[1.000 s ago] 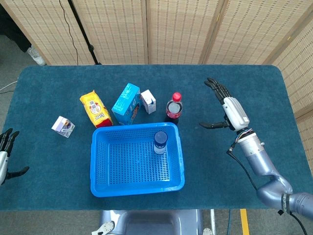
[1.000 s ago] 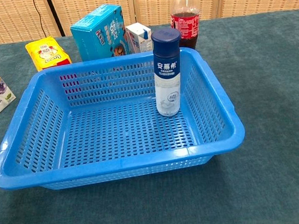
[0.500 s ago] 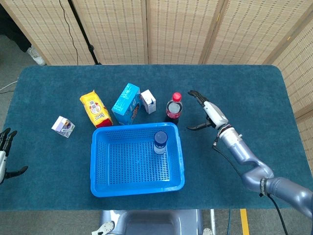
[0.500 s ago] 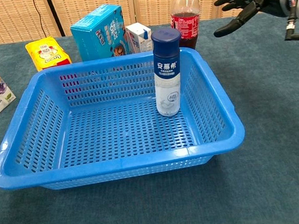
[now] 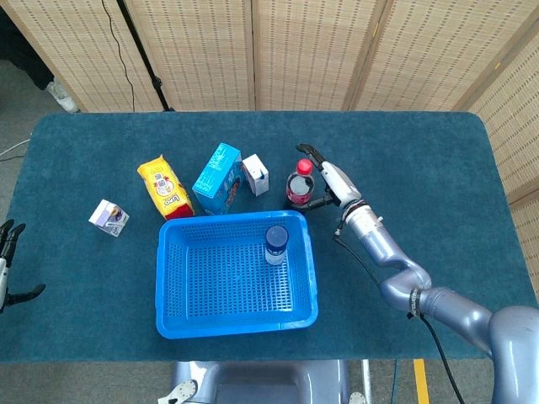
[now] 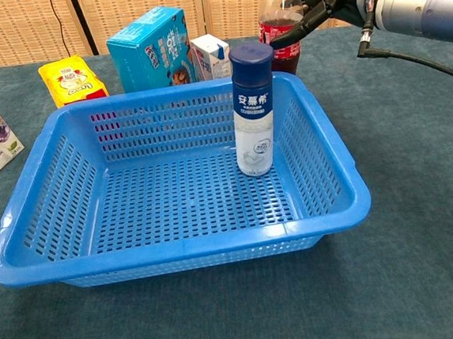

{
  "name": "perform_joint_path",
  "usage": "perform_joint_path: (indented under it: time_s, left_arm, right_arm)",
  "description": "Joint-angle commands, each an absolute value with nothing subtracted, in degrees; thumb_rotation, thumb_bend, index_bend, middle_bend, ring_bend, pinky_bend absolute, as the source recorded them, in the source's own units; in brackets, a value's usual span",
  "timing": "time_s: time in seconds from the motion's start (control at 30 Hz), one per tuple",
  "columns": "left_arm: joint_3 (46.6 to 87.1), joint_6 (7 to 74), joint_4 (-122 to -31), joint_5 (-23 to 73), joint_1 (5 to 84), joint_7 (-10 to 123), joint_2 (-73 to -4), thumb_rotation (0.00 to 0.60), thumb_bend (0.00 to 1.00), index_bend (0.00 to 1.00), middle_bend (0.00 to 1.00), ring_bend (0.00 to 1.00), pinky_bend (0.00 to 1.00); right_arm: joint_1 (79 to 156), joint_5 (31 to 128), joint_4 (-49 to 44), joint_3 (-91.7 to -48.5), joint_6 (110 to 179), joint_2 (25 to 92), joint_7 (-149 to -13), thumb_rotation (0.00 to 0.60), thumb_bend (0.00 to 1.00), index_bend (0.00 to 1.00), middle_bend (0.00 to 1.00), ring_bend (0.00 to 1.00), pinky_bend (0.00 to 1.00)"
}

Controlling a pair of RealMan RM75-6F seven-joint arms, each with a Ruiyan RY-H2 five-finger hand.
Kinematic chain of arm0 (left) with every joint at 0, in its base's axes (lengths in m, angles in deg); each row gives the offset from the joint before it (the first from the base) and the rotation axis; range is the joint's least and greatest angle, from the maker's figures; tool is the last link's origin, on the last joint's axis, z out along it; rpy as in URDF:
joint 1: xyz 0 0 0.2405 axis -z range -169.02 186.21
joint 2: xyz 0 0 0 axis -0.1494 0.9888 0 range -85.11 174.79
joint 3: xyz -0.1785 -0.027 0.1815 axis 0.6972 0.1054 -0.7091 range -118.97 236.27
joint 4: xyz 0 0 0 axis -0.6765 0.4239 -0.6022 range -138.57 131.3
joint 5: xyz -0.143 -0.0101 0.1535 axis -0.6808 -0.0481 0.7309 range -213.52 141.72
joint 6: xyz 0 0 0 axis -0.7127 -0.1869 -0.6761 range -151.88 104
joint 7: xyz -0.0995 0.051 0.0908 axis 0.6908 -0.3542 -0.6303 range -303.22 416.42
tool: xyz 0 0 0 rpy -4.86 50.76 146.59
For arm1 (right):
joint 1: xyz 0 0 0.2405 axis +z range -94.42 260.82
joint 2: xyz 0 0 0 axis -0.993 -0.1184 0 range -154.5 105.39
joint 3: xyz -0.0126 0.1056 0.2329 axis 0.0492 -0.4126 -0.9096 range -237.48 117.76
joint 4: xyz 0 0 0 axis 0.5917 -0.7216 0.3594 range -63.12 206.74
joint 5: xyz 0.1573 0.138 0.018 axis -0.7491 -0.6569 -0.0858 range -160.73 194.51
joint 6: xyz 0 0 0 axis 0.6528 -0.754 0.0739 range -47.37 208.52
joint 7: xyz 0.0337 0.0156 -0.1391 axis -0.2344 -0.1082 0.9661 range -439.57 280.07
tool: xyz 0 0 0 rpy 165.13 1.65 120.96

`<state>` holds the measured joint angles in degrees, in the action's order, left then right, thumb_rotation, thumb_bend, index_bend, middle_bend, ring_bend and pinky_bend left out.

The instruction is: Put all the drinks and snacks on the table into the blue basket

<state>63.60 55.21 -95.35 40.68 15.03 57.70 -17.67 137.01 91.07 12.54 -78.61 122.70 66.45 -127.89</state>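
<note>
While its fingers spread unclosed, the right hand (image 5: pixel 327 179) flanks the cola bottle (image 5: pixel 299 184).

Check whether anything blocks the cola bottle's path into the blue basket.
Only the blue basket's back rim lies between; the cola bottle must clear it. The yogurt bottle stands just inside, near that corner. The right robot hand is already at the cola.

A bright blue perforated basket (image 5: pixel 173 303) sits on the dark teal table (image 5: pixel 76 320). Inside, a white bottle (image 6: pixel 255 111) wears a navy cap. Far side: yellow snack bag (image 5: pixel 166 187), teal box (image 5: pixel 217 178), red-capped cola bottle (image 5: pixel 299 184).
</note>
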Motion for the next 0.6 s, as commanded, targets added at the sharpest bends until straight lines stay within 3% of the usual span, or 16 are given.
perform_joint_path:
  time_s: [0.03, 0.17, 0.27, 0.37, 0.43, 0.6]
  left_arm:
    - [63.7, 55.1, -95.3, 40.5, 15.1, 57.7, -17.7, 0.6, 0.1, 0.0, 0.0, 0.0, 0.0]
    - [63.7, 55.0, -95.2, 40.3, 15.1, 57.6, -17.8, 0.6, 0.1, 0.0, 0.0, 0.0, 0.0]
    - [63.7, 55.0, -95.2, 40.3, 15.1, 57.6, -17.8, 0.6, 0.1, 0.0, 0.0, 0.0, 0.0]
    - [63.7, 55.0, -95.2, 40.3, 15.1, 57.8, -17.8, 0.6, 0.1, 0.0, 0.0, 0.0, 0.0]
    - [63.7, 55.1, -95.2, 40.5, 15.1, 57.9, -17.7, 0.6, 0.1, 0.0, 0.0, 0.0, 0.0]
    - [63.4, 55.3, -95.3, 41.2, 15.0, 58.3, -17.6, 0.6, 0.1, 0.0, 0.0, 0.0, 0.0]
  right_arm:
    - [137.8, 90.0, 13.6, -79.5, 122.5, 67.9, -127.3, 0.6, 0.0, 0.01, 0.09, 0.13, 0.21]
    - [138.4, 89.6, 14.9, -80.2, 123.5, 69.8, -126.3, 0.6, 0.04, 0.19, 0.29, 0.33, 0.39]
    - [138.3, 89.9, 15.1, -80.3, 124.7, 70.4, -125.9, 0.6, 0.28, 0.4, 0.46, 0.49, 0.56]
    - [137.8, 90.4, 14.6, -80.2, 125.8, 70.4, -126.0, 0.6, 0.47, 0.53, 0.56, 0.58, 0.64]
    - [137.2, 91.1, 14.1, -79.9, 127.3, 70.1, -125.5, 0.6, 0.54, 0.58, 0.6, 0.61, 0.66]
    - [135.3, 92.6, 11.1, -79.4, 131.0, 68.0, -124.8, 0.6, 0.57, 0.6, 0.62, 0.62, 0.69]
